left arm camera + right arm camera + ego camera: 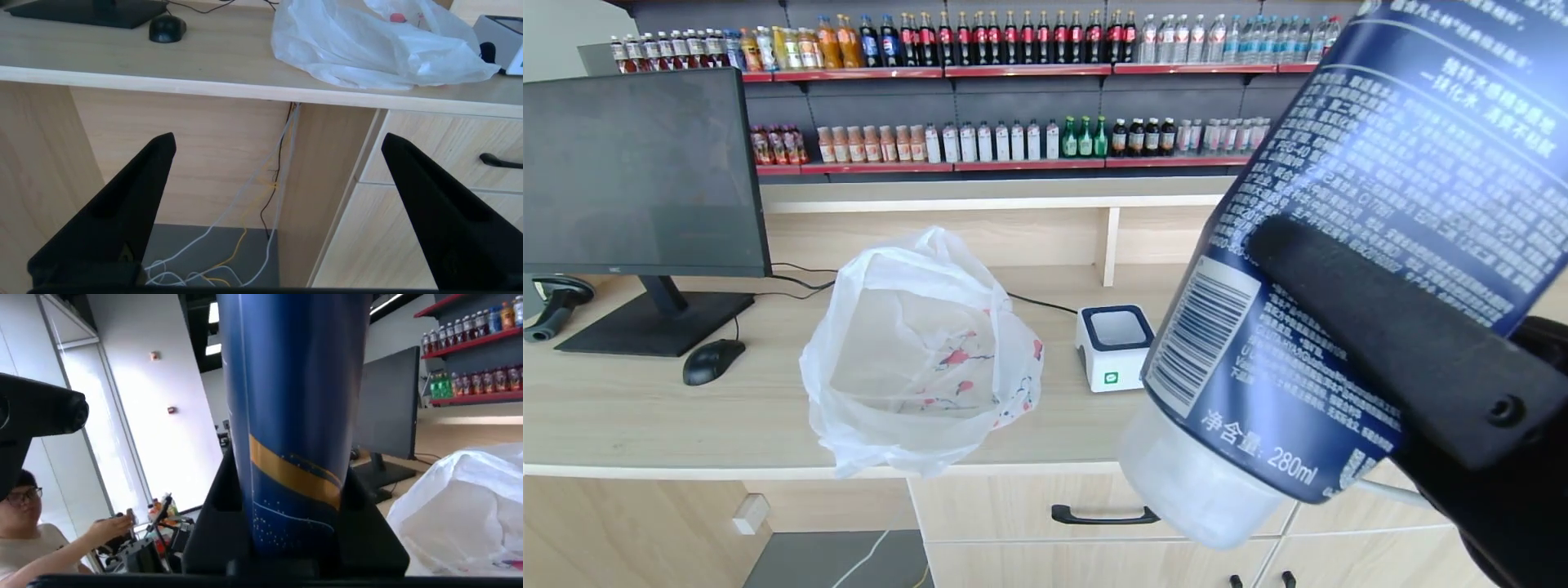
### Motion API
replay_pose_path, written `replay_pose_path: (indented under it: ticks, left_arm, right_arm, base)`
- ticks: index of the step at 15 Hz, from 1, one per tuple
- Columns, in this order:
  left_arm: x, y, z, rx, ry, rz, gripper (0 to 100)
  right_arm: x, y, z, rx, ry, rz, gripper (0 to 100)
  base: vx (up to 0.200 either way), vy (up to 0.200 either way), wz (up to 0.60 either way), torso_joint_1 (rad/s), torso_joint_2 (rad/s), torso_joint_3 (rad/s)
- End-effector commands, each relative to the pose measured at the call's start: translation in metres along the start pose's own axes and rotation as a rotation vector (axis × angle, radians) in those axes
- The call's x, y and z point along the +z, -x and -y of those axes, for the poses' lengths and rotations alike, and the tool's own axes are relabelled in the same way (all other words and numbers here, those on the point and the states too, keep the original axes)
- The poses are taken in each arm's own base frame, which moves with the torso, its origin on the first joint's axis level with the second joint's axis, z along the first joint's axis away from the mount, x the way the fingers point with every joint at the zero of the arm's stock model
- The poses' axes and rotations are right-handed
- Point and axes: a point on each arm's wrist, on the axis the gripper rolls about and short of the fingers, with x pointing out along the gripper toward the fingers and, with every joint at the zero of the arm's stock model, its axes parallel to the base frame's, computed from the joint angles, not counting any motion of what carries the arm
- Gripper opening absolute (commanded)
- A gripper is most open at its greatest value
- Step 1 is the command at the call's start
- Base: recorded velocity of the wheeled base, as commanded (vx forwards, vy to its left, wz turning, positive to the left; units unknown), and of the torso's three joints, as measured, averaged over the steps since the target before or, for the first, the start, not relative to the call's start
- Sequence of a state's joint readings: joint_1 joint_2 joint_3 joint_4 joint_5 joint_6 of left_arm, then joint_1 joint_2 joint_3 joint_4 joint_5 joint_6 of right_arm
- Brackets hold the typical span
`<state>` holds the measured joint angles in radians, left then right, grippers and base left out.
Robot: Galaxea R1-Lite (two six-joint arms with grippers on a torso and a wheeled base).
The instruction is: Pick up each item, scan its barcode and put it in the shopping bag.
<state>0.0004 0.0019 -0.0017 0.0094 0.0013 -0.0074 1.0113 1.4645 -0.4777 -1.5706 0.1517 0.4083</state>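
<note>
A dark blue spray can [1339, 245] with a clear cap hangs tilted, cap down, close to the head camera, its barcode [1201, 335] facing that camera. My right gripper [1282, 253] is shut on the can, one black finger [1380, 343] lying across its label. In the right wrist view the can [294, 416] stands between both fingers [216, 523]. The white plastic shopping bag [923, 359] stands open on the counter, left of the small white scanner [1112, 347]. My left gripper [278, 171] is open and holds nothing, raised in front of the counter's edge, at about the bag's level.
A monitor [637, 180], a black mouse [712, 361] and a handheld scanner [556, 306] sit on the wooden counter [645, 408] at the left. Drawers with a black handle [1103, 514] are under the counter. Shelves of bottles [1013, 49] line the back wall.
</note>
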Motion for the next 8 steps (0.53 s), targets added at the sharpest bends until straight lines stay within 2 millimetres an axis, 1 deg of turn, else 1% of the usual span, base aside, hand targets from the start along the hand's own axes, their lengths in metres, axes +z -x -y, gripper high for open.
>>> replay_pose_path:
  ticks: [1,8]
  left_arm:
    - [0.0,0.0,0.0,0.001,0.0,0.0,100]
    - [0.0,0.0,0.0,0.001,0.0,0.0,100]
  right_arm:
    - [0.0022,-0.0002,-0.0012,0.005,-0.002,0.009,0]
    - [0.0003,0.0006,-0.0005,0.001,0.0,0.0,0]
  base:
    - [0.0,0.0,0.0,0.0,0.0,0.0]
    - [0.0,0.0,0.0,0.0,0.0,0.0]
